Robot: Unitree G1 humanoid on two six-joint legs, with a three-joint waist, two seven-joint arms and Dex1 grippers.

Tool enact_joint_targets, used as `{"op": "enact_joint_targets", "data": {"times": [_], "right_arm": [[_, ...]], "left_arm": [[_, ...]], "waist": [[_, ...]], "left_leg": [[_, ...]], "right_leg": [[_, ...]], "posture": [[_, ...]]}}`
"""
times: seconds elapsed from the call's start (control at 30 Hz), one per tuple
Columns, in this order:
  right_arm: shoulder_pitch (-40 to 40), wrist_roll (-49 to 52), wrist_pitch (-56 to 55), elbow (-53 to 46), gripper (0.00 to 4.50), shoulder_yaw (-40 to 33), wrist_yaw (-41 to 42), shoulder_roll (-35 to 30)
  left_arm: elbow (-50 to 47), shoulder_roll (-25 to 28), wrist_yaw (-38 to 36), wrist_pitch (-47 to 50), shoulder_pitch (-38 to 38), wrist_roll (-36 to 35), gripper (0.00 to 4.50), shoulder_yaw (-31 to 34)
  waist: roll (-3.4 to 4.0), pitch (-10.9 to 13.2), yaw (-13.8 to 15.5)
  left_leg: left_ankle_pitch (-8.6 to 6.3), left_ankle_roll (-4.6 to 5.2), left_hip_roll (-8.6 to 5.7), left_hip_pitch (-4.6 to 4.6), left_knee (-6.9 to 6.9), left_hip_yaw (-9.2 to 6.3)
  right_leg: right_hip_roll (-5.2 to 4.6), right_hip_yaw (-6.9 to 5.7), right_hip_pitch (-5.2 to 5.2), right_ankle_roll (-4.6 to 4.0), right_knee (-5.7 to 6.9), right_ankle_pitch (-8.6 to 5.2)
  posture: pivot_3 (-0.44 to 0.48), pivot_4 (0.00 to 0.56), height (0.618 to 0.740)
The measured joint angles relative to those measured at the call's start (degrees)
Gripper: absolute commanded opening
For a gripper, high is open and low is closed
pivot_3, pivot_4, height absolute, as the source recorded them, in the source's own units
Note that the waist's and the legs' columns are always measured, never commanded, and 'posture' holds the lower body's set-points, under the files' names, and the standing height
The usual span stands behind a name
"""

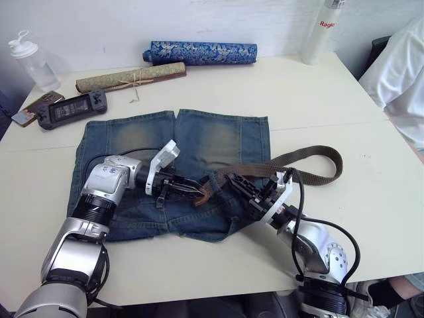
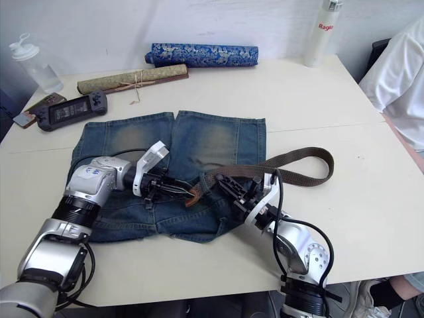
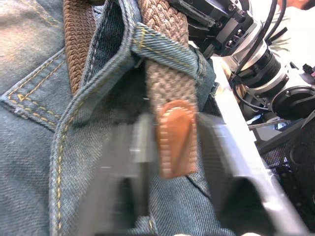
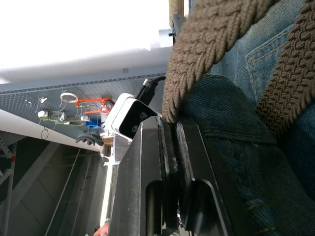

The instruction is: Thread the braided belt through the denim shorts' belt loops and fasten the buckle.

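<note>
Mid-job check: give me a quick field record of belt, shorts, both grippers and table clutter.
belt: braided belt tan tip through one belt loop; rest loops over the table
shorts: denim shorts flat
left gripper: open, fingers either side of the tip
right gripper: shut on the belt
buckle: cannot tell
clutter: blue patterned roll, olive rolled mat, two bottles

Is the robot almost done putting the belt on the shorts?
Not yet. Done: the braided belt's tan tip has come out through one belt loop on the denim shorts. In hand: the left gripper has its fingers either side of that tip, and the right gripper is shut on the belt. Left: much of the belt lies loose on the table, and nothing is buckled.
</note>
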Motion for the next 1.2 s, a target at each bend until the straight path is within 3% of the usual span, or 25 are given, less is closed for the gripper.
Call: {"op": "enact_joint_targets", "data": {"times": [0.43,0.47,0.5,0.73,0.87,0.97,1.2], "right_arm": [[-0.4,0.0,-0.2,0.0,0.0,0.0,0.0,-0.8],[-0.5,0.0,-0.2,0.0,0.77,0.1,0.0,-1.3],[-0.6,0.0,-0.4,0.0,1.03,0.0,0.0,-1.6],[-0.6,0.0,-2.9,-5.4,4.47,-0.1,1.6,-5.6],[2.6,-0.3,-2.1,-15.2,4.47,-0.1,7.5,-21.0],[4.2,-5.9,1.4,-23.2,4.47,1.8,12.8,-32.5],[8.0,-34.3,1.1,-31.2,4.47,15.6,17.6,-40.3]], "left_arm": [[-0.3,0.0,0.6,-0.6,0.1,0.0,0.09,0.0],[-0.3,-0.1,0.8,-0.4,0.1,0.0,0.0,0.0],[-0.3,-0.1,1.0,-0.3,0.2,0.0,0.0,0.0],[-1.5,-0.6,2.4,0.6,0.7,-0.2,0.0,0.0],[-2.7,-1.0,3.6,1.5,2.2,-1.1,0.0,1.2],[-3.7,-1.6,4.5,2.1,2.4,-1.4,0.0,1.3],[-6.4,-2.2,5.3,3.5,2.4,-2.5,0.0,1.3]], "waist": [[0.0,0.0,0.0],[0.0,0.0,0.0],[0.0,0.0,0.0],[0.0,0.0,0.1],[-0.03,0.0,0.4],[-0.07,0.0,0.5],[-0.22,0.0,0.9]], "left_leg": [[0.0,0.0,0.0,0.0,0.0,0.0],[0.0,0.0,0.0,0.0,0.0,0.0],[0.0,0.0,0.0,0.0,0.0,0.0],[0.0,0.0,-0.01,-0.02,0.01,-0.01],[0.0,0.01,-0.08,-0.05,0.02,0.02],[0.05,0.1,-0.07,0.0,-0.07,-0.01],[0.17,0.2,-0.08,0.15,-0.41,0.02]], "right_leg": [[0.0,0.0,0.0,0.0,0.0,0.0],[0.0,0.0,0.0,0.0,0.0,0.0],[0.0,0.0,0.0,0.0,0.0,0.0],[-0.01,0.0,0.01,0.0,-0.03,0.0],[-0.1,-0.02,0.08,0.08,-0.19,0.02],[-0.09,-0.11,0.19,0.12,-0.36,0.03],[-0.11,-0.11,0.32,0.18,-0.63,0.08]], "posture": [[0.0,0.15,0.645],[0.0,0.15,0.645],[0.0,0.15,0.645],[0.0,0.15,0.645],[0.0,0.15,0.645],[0.0,0.15,0.645],[0.0,0.15,0.645]]}}
